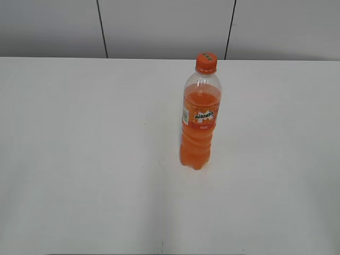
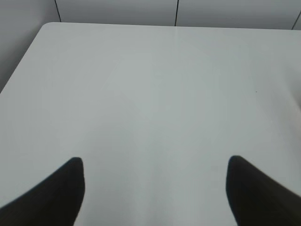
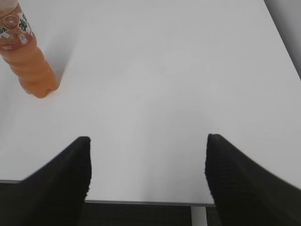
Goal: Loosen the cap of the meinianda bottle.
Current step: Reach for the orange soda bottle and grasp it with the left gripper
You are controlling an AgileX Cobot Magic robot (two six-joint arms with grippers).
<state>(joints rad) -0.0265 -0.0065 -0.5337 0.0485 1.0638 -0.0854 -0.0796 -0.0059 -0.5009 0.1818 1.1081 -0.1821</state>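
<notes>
The meinianda bottle (image 1: 200, 122) stands upright on the white table (image 1: 79, 159), right of centre, with orange liquid and an orange label band. Its orange cap (image 1: 206, 62) sits on top, screwed on. The bottle's lower body also shows in the right wrist view (image 3: 26, 56) at the top left; its cap is out of that view. My right gripper (image 3: 146, 165) is open and empty over the table's front edge, well away from the bottle. My left gripper (image 2: 155, 186) is open and empty above bare table. Neither gripper shows in the exterior view.
The table's front edge (image 3: 141, 202) runs under my right gripper, with dark floor below. The table's left edge and rounded corner (image 2: 42, 28) show in the left wrist view. A grey panelled wall (image 1: 159, 26) stands behind the table.
</notes>
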